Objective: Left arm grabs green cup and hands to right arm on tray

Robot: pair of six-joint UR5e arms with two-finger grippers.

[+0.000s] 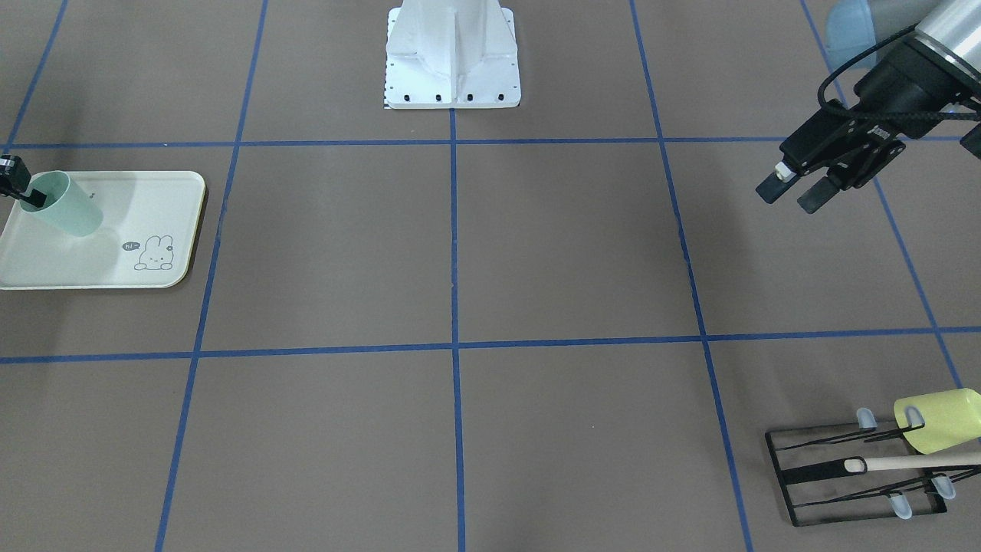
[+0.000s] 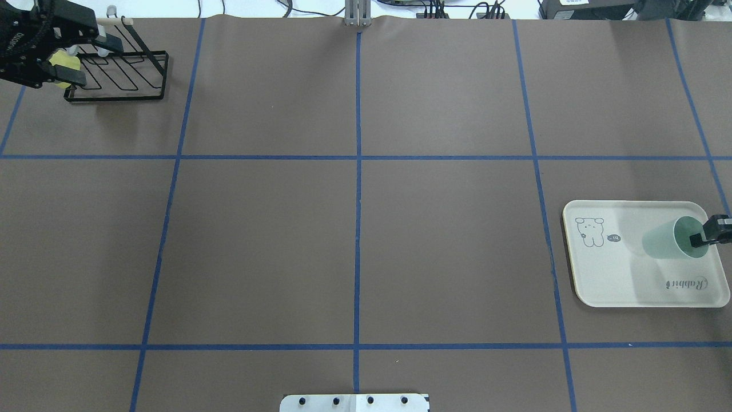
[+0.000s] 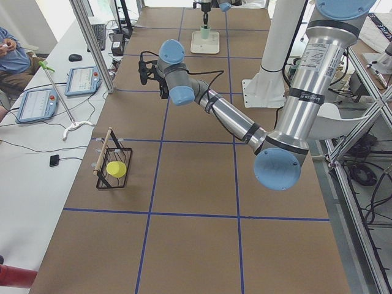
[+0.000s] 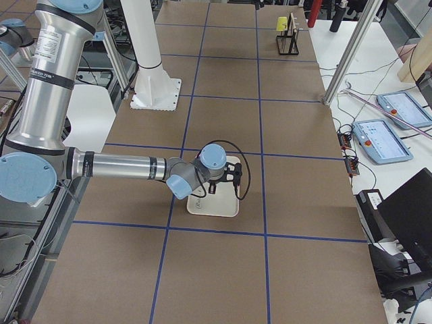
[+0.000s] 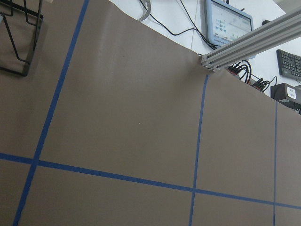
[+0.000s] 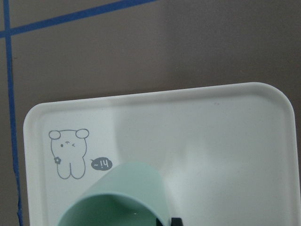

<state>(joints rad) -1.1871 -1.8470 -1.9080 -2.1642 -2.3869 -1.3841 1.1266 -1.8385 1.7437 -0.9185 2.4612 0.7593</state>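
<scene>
The pale mint green cup (image 1: 67, 205) hangs tilted over the cream tray (image 1: 115, 264), its mouth toward my right gripper (image 1: 19, 192). That gripper is shut on the cup's rim, with one finger inside the mouth. The overhead view shows the same: the cup (image 2: 666, 238), the gripper (image 2: 704, 234) and the tray (image 2: 629, 280). The right wrist view shows the cup (image 6: 122, 197) above the tray (image 6: 211, 127). I cannot tell if the cup's base touches the tray. My left gripper (image 1: 793, 193) is open and empty, far across the table, and also shows in the overhead view (image 2: 74, 57).
A black wire rack (image 1: 843, 475) holds a yellow-green cup (image 1: 939, 420) and a wooden rod below my left gripper. The rack also shows in the overhead view (image 2: 126, 74). The white robot base (image 1: 452, 61) stands at the table's middle edge.
</scene>
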